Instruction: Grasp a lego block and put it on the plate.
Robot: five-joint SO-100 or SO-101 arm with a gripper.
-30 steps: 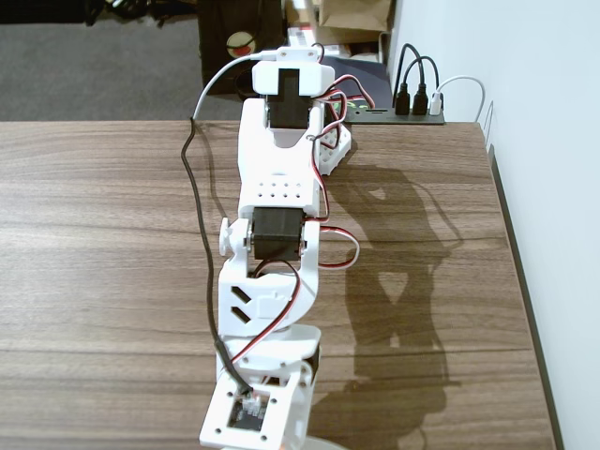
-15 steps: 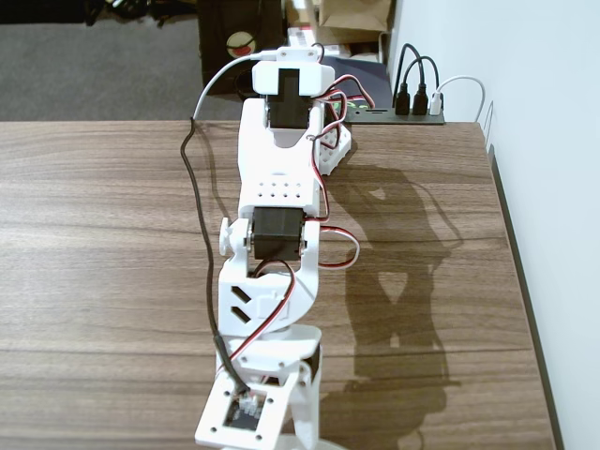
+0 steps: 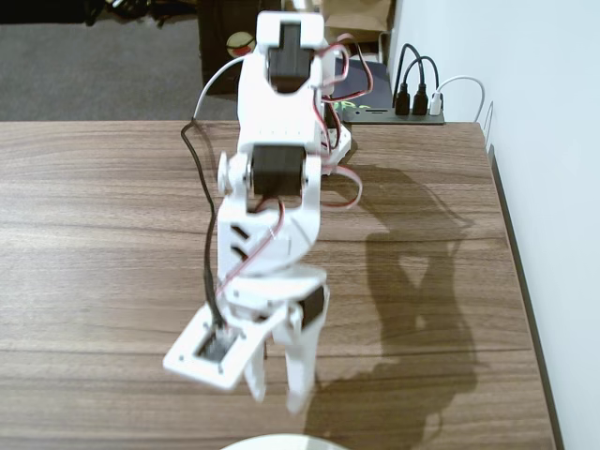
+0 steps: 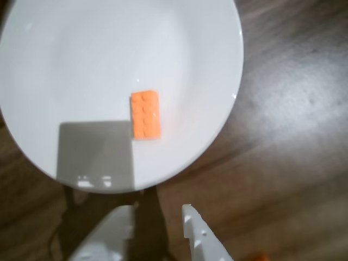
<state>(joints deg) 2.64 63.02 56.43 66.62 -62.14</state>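
Observation:
An orange lego block lies flat on the white plate, a little right of its middle in the wrist view. My gripper hangs open and empty just off the plate's near rim, over bare wood. A sliver of a second orange block shows at the bottom edge of the wrist view. In the fixed view the white arm leans toward the camera, the gripper points down, and only the plate's rim shows at the bottom edge.
The table is dark wood grain. A power strip with plugged cables sits at the table's back right, beside the white wall. The arm's black and white cables hang along its left side as seen in the fixed view.
The arm has lifted and pulled back from the bottom edge of the fixed view. The gripper, hidden low before, now hangs in view with its fingers apart.

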